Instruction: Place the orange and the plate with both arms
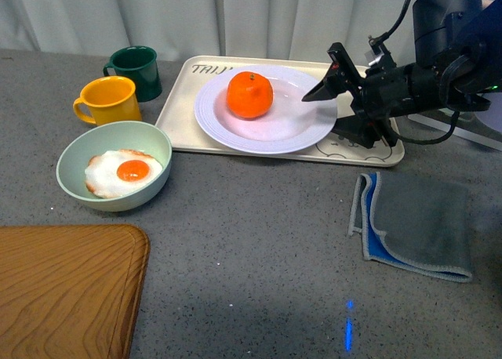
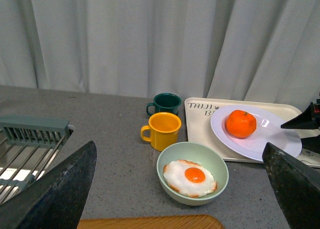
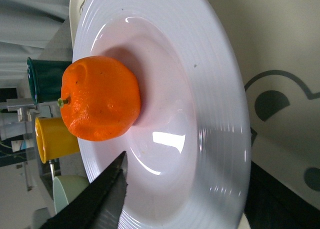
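Grey speckled countertop (image 1: 259,241) in front of a white curtain (image 1: 157,14), seen from the robot's chest camera. At the back sits a cream rectangular tray (image 1: 176,120) with a bear drawing, and on it rests a glossy white plate (image 1: 298,132) with a ridged rim. The orange (image 1: 250,94) lies in the plate's well, slightly left of centre, green stem dot up. The right gripper (image 1: 320,114) reaches in from the right with its fingers spread apart: one black finger (image 1: 323,87) hangs above the plate's right rim and the other sits lower, by the rim's edge over the tray, so the rim lies between them ungrasped. The left gripper (image 2: 179,146) shows only in its own wrist camera, its two dark fingers wide apart and holding nothing, well back from the dishes. Left of the tray stand a dark green mug (image 1: 135,70) and a yellow mug (image 1: 110,100). Nearer is a pale green bowl (image 1: 74,151) holding a fried egg (image 1: 125,173). A wooden board (image 1: 67,288) fills the near left corner, and a folded grey and blue cloth (image 1: 416,222) lies at the right.
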